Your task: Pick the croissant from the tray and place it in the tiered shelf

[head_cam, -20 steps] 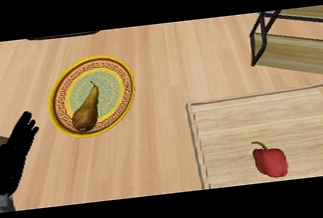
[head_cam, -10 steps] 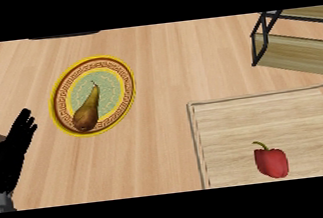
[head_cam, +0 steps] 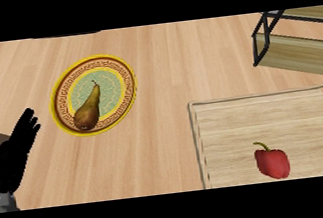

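Take tray (head_cam: 269,115) as reference. You see red bell pepper (head_cam: 272,163) lying inside tray, toward its near side. Tiered shelf (head_cam: 295,51) beyond tray, apart from it. Plate (head_cam: 118,75) carrying pear (head_cam: 89,108) left of tray. Left hand (head_cam: 13,154) far left of tray, fingers straight, holding nothing.

Shows the left hand (head_cam: 8,159) resting open at the view's lower left edge, black fingers straight and pointing up, with a bit of grey forearm just beneath the palm
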